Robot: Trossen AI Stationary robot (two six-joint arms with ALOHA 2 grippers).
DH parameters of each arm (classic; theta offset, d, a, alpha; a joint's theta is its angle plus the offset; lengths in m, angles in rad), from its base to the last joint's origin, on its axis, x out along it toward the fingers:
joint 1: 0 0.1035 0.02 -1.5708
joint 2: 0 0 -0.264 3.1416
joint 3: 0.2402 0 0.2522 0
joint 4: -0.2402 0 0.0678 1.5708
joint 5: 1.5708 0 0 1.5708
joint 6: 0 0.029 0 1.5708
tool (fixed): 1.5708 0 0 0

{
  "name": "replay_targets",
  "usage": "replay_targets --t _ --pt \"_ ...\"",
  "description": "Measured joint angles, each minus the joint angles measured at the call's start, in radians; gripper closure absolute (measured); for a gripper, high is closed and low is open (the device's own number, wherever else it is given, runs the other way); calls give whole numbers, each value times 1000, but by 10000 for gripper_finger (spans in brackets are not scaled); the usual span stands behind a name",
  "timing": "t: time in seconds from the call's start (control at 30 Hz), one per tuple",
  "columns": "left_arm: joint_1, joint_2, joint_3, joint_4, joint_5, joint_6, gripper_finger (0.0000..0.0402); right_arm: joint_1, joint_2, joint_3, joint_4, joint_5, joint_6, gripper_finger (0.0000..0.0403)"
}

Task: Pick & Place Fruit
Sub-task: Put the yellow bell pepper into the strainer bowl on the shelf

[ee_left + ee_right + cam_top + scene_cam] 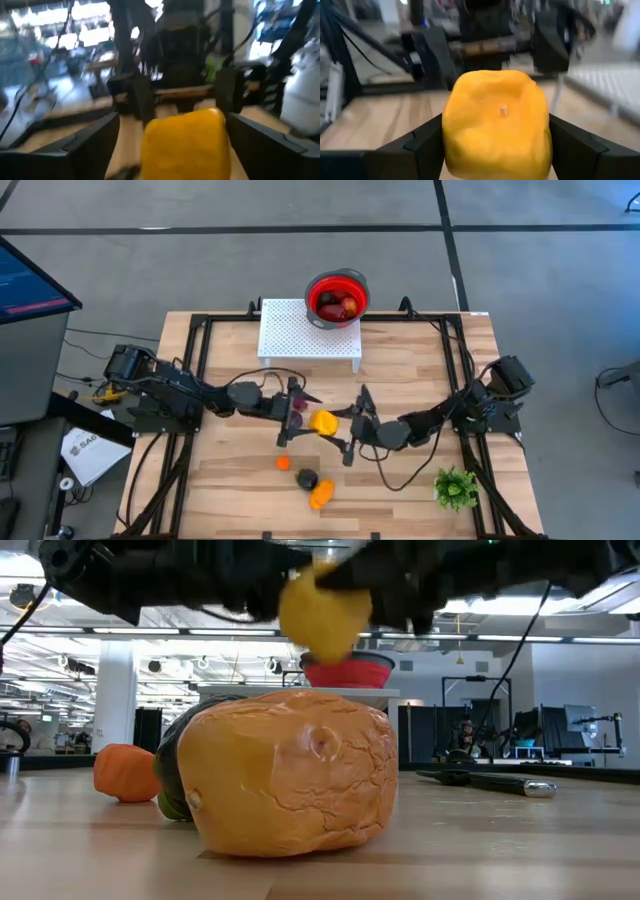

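A yellow fruit (323, 421) hangs in the air between my two grippers near the table's middle; the low view shows the yellow fruit (325, 610) well above the wood. My right gripper (496, 145) comes from the table's right and is shut on it. My left gripper (175, 150) comes from the left and is open, its fingers standing wide on either side of the same fruit. A dark purple fruit (298, 407) shows under the left gripper. A small orange fruit (283, 463), a blackish-green one (306, 478) and a larger orange one (321, 496) lie on the table nearer the front edge. My right gripper pinches the yellow fruit between its two fingers (420, 145), one on each opposite side (451, 135). The fingers come level from the table's right. The fruit is lifted clear of the table.
A red bowl (337, 297) with red fruits inside stands on a white perforated stand (300, 330) at the far edge. A green plant sprig (455, 487) lies at the near right. A black-handled knife (490, 780) lies on the table. A black frame (200, 330) borders the table.
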Motion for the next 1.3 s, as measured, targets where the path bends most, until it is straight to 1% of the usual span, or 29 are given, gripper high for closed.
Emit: replay_targets --t 0.1,0.2,0.27,0.33,0.43,0.53,0.63,0.73,0.8,0.83,0.97,1.13,1.23,1.3 --pt "1 0 0 -96 -69 0 29 -8 0 0 -181 17 161 126" --pt "-3 0 0 -181 -112 -7 23 -11 0 0 -328 68 286 126" --pt "-4 0 0 -233 -131 -37 23 -11 0 -1 -400 89 333 126" --pt "-4 0 -2 -278 -139 -77 26 -6 -2 -1 -429 88 353 126" --pt "-5 0 -23 -292 -151 -130 33 12 -25 8 -445 87 345 126" --pt "-5 0 -52 -293 -159 -183 40 30 -78 49 -504 88 288 126" --pt "-5 0 -70 -293 -160 -238 49 32 -154 109 -573 91 191 126" --pt "-5 0 -79 -289 -159 -266 58 -1 -232 197 -606 103 64 126" --pt "-5 0 -80 -286 -158 -267 63 -49 -276 274 -662 98 4 126" --pt "-5 0 -80 -282 -158 -267 66 -85 -291 320 -699 78 -16 126" --pt "-5 0 -80 -274 -157 -267 74 -270 -294 530 -952 -47 -87 126" --pt "-5 0 -80 -265 -155 -267 81 -535 -170 764 -1208 -115 -143 126" --pt "-5 0 -80 -260 -154 -267 84 -680 -89 857 -1296 -176 -174 126" --pt "-5 0 -80 -257 -154 -266 85 -764 -35 895 -1297 -240 -193 126"
